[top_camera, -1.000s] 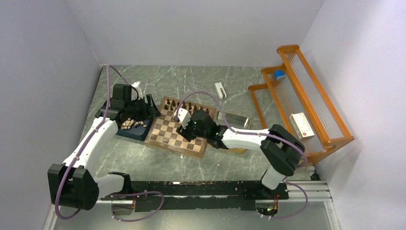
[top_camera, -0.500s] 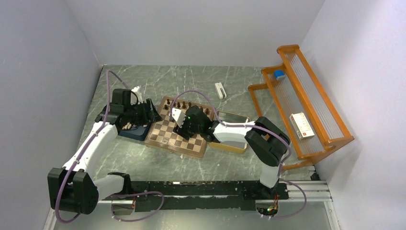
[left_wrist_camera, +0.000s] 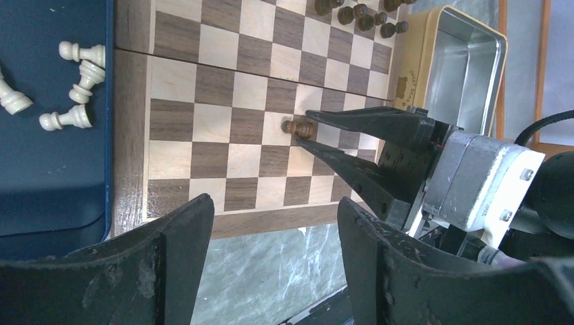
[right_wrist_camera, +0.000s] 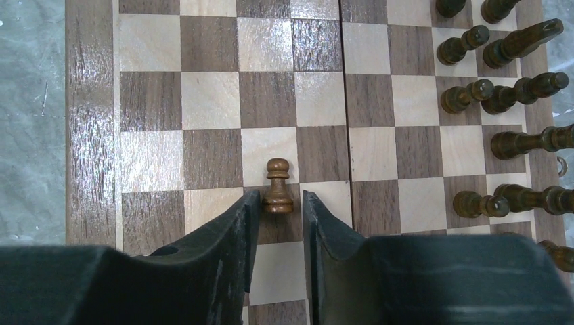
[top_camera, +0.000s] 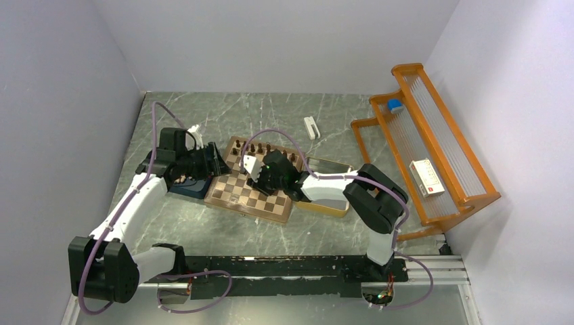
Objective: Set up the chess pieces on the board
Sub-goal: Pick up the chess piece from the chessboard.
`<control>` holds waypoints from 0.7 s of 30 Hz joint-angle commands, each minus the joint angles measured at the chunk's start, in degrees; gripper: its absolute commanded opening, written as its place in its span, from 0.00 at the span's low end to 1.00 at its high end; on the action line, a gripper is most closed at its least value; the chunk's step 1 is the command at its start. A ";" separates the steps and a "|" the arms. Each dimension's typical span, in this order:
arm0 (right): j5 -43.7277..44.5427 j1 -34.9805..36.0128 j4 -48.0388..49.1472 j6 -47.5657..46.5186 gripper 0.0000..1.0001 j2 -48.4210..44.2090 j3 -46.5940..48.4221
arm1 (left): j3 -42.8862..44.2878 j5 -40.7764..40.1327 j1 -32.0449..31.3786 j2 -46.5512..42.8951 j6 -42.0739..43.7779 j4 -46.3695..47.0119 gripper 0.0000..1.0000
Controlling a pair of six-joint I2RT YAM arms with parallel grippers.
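Right fingers (right_wrist_camera: pixel 223 244) narrowed around lone dark pawn (right_wrist_camera: pixel 277 188), lying on its side, base on dark square near middle of board (right_wrist_camera: pixel 210 101); contact cannot be told. Left fingers (left_wrist_camera: pixel 169 257) spread wide, empty, above board's edge. Other dark pieces (right_wrist_camera: pixel 521 142) ranked along one border. Pale pieces (left_wrist_camera: pixel 74 88) on blue tray (left_wrist_camera: pixel 40 176) beside board.

The board (top_camera: pixel 252 184) lay mid-table (top_camera: pixel 271 108). A tray (left_wrist_camera: pixel 47 176) sat just beside its left side, with loose pieces (left_wrist_camera: pixel 76 81) lying in it. A tin (top_camera: pixel 330 170) sat just beside its right side, and a rack (top_camera: pixel 433 149) stood further right, holding a box (top_camera: pixel 426 177). A clip (top_camera: pixel 311 126) lay behind the board. 2 rows of chessmen (top_camera: pixel 260 147) stood along its far edge. 1 pawn (right_wrist_camera: pixel 278 184) lay apart from them on the squares, between the right gripper's (right_wrist_camera: pixel 280 198) fingers.
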 commanded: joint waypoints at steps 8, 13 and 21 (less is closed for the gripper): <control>-0.72 -0.29 1.81 -0.24 0.12 -0.07 -1.22 | -1.14 7.19 0.45 2.85 -0.20 3.90 0.69; -0.67 -0.29 4.16 0.91 0.11 -4.07 -3.36 | -1.03 9.11 0.45 2.36 -1.77 4.87 0.68; -2.39 -0.29 12.15 5.33 0.11 -15.70 -9.30 | 0.62 18.27 0.45 2.93 -5.90 6.63 0.70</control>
